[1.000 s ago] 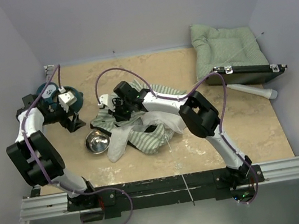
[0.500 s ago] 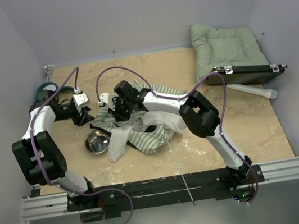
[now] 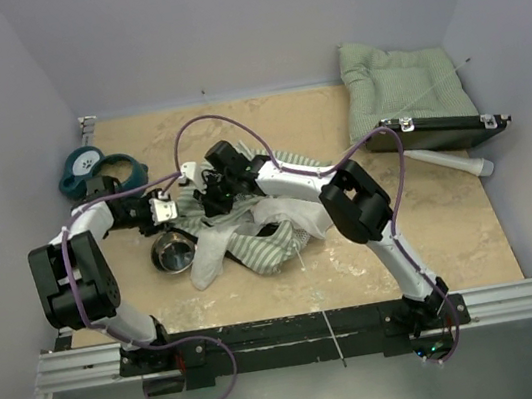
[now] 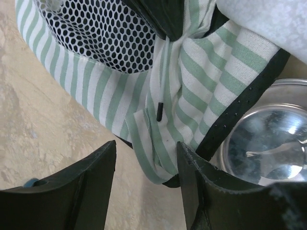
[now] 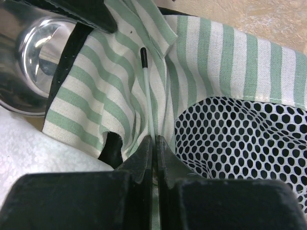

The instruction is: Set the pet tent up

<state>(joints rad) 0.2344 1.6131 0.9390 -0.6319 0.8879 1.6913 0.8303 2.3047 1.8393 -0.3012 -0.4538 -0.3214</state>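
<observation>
While the pet tent (image 3: 260,226) lies as a crumpled, unraised heap near the middle of the table (image 3: 453,231), the step in hand is judged to be the feeding of a pole along its fabric, and little of the task can be counted as done. The right gripper (image 5: 154,143) is seen pressed shut on a thin white pole (image 5: 147,96). In the right wrist view the pole's black tip points toward 12 o'clock along a fold of the striped cloth, and a mesh window (image 5: 240,139) is seen at 4 o'clock of it. The left gripper (image 4: 146,187) is held with its fingers (image 4: 81,191) partly open and nothing between them, close to the striped hem at the heap's 9 o'clock edge. The next move is judged to call for that hem to be pinched and held taut by the left gripper, so that the pole can be pushed on without the cloth bunching. A steel bowl (image 3: 171,252) is found at the heap's 8 o'clock side, its rim overlapped by the black-trimmed fabric edge, and it could be dragged along. The surface is a mottled beige, stone-like top, closed in by plain pale lilac walls (image 3: 218,25). Teal round dishes (image 3: 86,165) are placed at 10 o'clock. A green quilted cushion (image 3: 394,78) is set at 1 o'clock, with a black flat case (image 3: 438,132) and a white tube (image 3: 458,164) just beside it.
</observation>
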